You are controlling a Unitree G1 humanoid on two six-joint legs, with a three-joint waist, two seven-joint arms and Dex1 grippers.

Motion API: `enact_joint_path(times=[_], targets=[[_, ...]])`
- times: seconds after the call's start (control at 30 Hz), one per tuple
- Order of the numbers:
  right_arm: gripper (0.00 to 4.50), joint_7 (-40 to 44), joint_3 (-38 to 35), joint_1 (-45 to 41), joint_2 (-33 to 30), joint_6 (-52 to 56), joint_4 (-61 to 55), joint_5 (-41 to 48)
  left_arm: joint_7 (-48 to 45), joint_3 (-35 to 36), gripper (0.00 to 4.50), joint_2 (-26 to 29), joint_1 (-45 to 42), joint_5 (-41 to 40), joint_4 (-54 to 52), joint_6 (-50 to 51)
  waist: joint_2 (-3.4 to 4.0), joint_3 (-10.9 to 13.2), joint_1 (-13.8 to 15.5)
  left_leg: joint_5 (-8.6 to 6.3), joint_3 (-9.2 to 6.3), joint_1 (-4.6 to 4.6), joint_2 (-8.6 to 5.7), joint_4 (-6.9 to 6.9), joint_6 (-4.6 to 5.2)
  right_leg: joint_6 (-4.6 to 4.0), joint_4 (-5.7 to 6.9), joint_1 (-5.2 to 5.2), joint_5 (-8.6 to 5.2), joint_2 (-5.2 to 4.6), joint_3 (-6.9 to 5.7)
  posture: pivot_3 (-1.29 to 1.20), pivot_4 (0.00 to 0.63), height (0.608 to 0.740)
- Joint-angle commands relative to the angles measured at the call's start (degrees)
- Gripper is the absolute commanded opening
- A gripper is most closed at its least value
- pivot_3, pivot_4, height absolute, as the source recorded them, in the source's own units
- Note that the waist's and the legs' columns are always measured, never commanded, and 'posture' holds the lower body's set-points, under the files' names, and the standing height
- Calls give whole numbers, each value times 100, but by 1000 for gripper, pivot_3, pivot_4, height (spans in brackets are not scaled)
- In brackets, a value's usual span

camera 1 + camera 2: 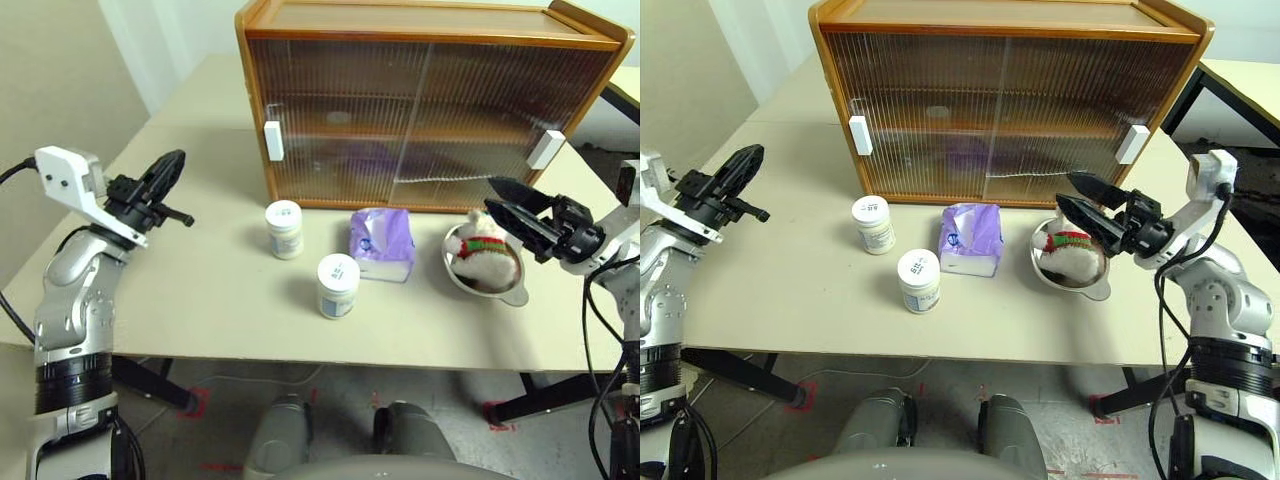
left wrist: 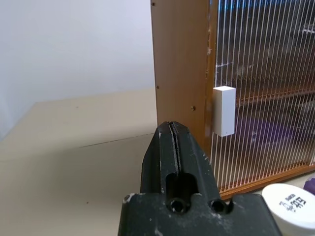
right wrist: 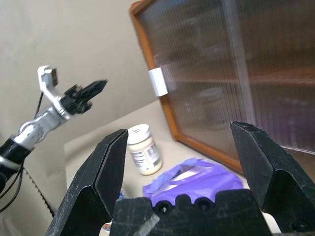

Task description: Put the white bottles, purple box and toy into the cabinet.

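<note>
Two white bottles [image 1: 285, 229] [image 1: 338, 285] stand on the table in front of the cabinet [image 1: 430, 100], whose ribbed sliding doors are both closed. The purple box [image 1: 381, 243] lies just right of them. The toy [image 1: 482, 250] sits in a steel bowl [image 1: 512, 290] further right. My left gripper [image 1: 178, 160] is shut and empty, raised over the table's left side and pointing toward the cabinet's left handle [image 2: 224, 110]. My right gripper [image 1: 489, 193] is open and empty, hovering just above and to the right of the toy.
The cabinet has white block handles at its left edge [image 1: 273, 141] and right edge [image 1: 546, 149]. A purple shape shows dimly behind the lower doors. A second table [image 1: 1240, 85] stands to the right. Bare tabletop [image 1: 200, 290] lies to the left of the bottles.
</note>
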Motion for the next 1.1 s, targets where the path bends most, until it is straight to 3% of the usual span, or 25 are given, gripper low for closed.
enact_joint_path(times=[0.03, 0.47, 0.6, 1.1], targets=[[4500, -25, 144, 83, 76, -234, -289, -101, 108, -228, 43, -12, -274, 269, 251, 106, 0, 0, 0, 0, 0, -1, 0, 0, 0, 0, 0, 0, 0, 1, 0, 77, 0, 740], [4500, -301, 456, 211, 468, -955, -855, -313, 146, -830, 43, -563, -1101, 678, 1107, 64, -2, 0, -127, 0, 0, -5, -4, 4, 0, 26, 1, 1, 9, 3, -1, 27, 0, 740], [4500, -369, 558, 255, 500, -1006, -910, -331, 107, -967, 43, -625, -1261, 832, 1346, 2, -2, 0, -212, 0, -2, -4, -5, 4, 0, 72, 2, 1, 33, 5, -3, 14, 0, 740], [4500, -596, 908, 190, 599, -1036, -1155, -346, 194, -1096, 43, -796, -1686, 1344, 2119, -529, -2, 0, -414, 0, -12, -4, -10, 4, 0, 78, 4, 1, 35, 3, -2, -12, 0, 740]])
